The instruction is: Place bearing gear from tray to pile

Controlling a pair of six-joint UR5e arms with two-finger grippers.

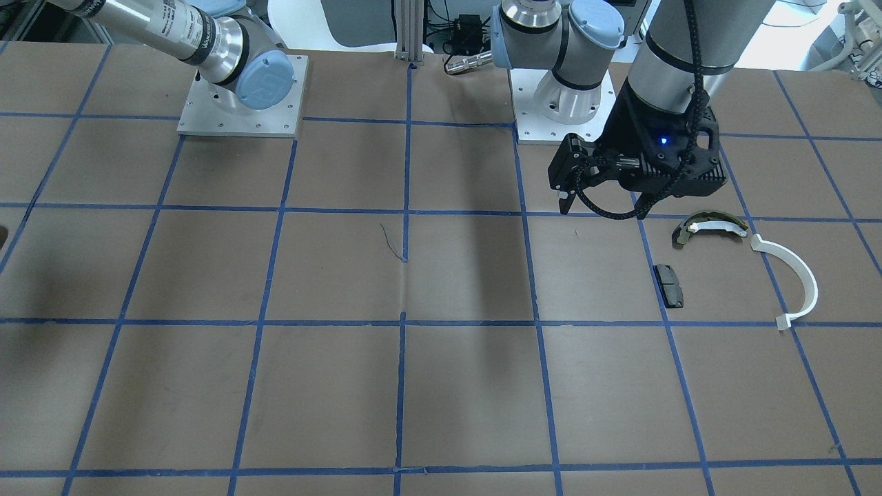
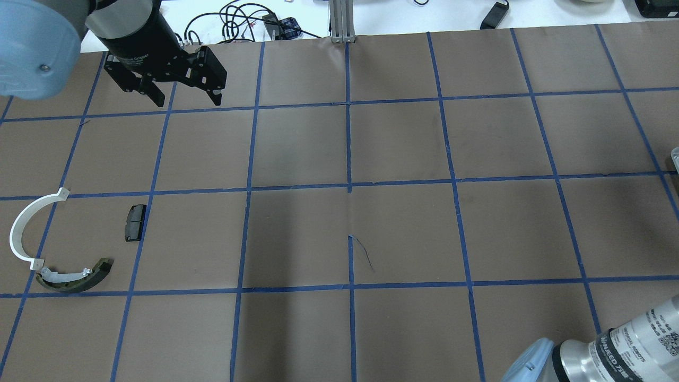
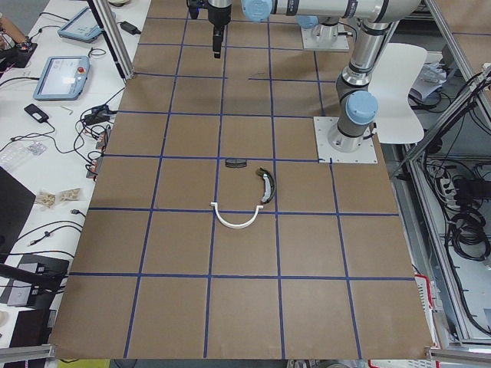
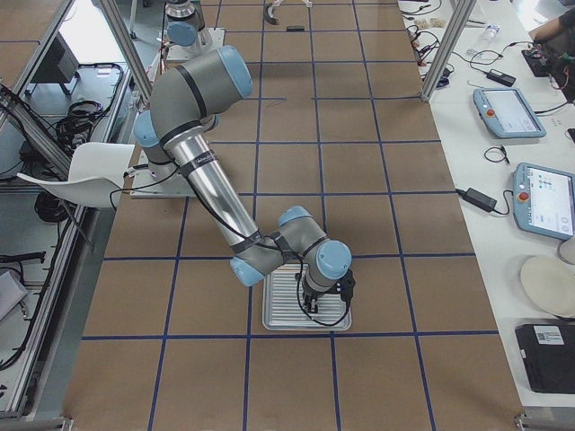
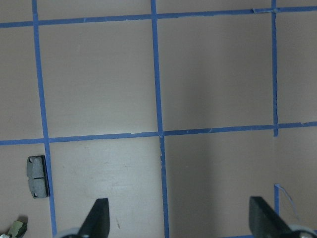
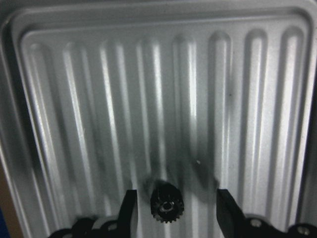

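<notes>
- Over on the tray (image 6: 148,74), right wrist view: the bearing gear (image 6: 167,205) sits on the ribbed metal floor, a small dark toothed wheel seen from above with its bore facing the camera.
- The right gripper (image 6: 176,198) hangs right over it, jaws wide apart, one finger on each side of the gear and neither touching it. Nothing is gripped.
- The gear lies a little nearer the finger on the view's left than the other one.
- From the right-end camera, the right arm bends down low over that tray (image 4: 283,310), which lies flat at the near end of the table (image 2: 398,148).
- Across to the far end, where the pile lies: three loose parts on the brown paper with its blue tape grid.
- The white half-ring arc (image 2: 14,231) curves at the outer edge; one of its ends comes just beside the olive-and-white brake shoe (image 2: 74,281).
- The small black pad (image 2: 135,223) lies flat by itself, near the other two but apart from both.
- The left gripper (image 2: 186,101) hovers above the table, off to one side of the pile, not over it.
- Its jaws are spread wide and empty; its wrist camera looks straight down between the fingers (image 5: 96,218) at bare paper.
- So the gear is in the tray, well apart from the pile.
</notes>
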